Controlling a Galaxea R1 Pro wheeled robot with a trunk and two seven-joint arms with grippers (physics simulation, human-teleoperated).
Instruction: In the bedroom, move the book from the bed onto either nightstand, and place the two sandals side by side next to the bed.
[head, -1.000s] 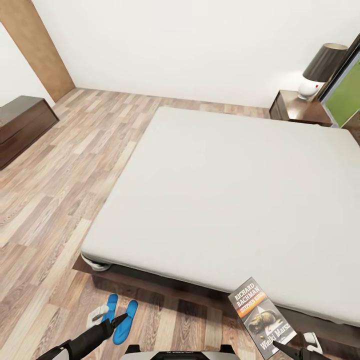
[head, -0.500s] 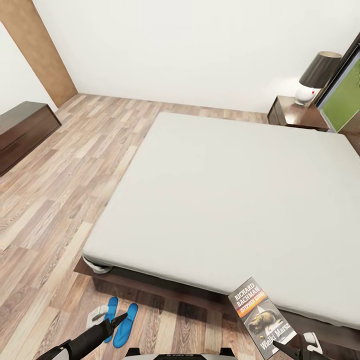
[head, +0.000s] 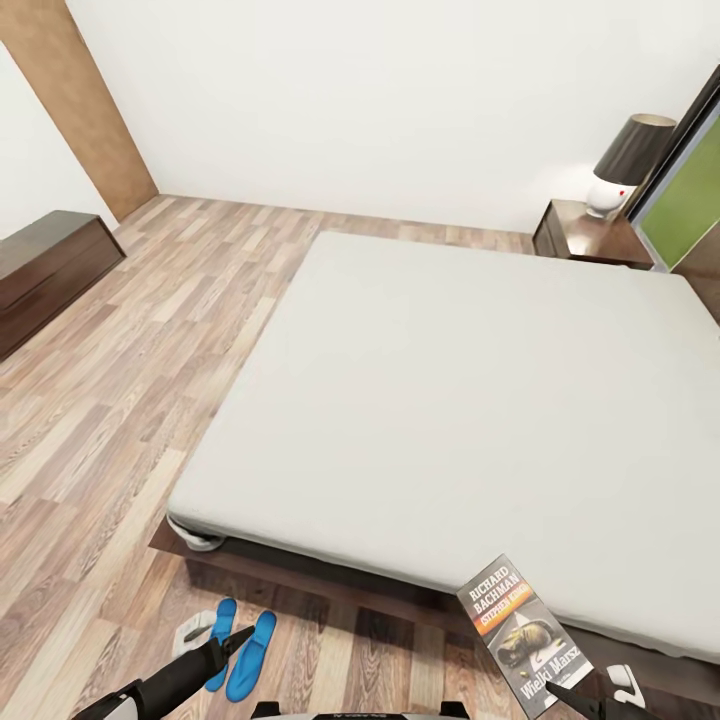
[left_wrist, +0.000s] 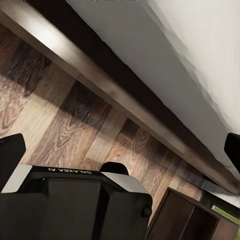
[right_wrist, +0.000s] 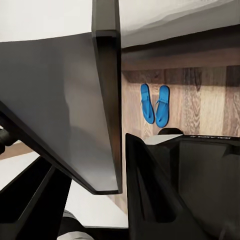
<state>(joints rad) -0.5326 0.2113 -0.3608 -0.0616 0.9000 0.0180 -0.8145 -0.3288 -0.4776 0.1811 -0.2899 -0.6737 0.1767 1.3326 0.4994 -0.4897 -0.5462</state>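
The right gripper (head: 560, 692) is clamped on the book (head: 525, 635). The left gripper (head: 232, 640) hangs by the bed's edge. I cannot tell if it is apart.

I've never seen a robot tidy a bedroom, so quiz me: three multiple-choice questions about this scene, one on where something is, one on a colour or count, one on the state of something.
1. Where do the sandals lie?
A. on the mattress
B. on the floor beside the bed
C. on the nightstand

2. What colour are the sandals?
A. red
B. blue
C. yellow

3. What is the state of the book?
A. flat on the bed
B. held up by the right gripper
C. lying on the floor

Answers:
1 B: the head view shows both side by side on the planks by the bed frame.
2 B: both are bright blue.
3 B: the gripper's fingers clamp its lower edge.
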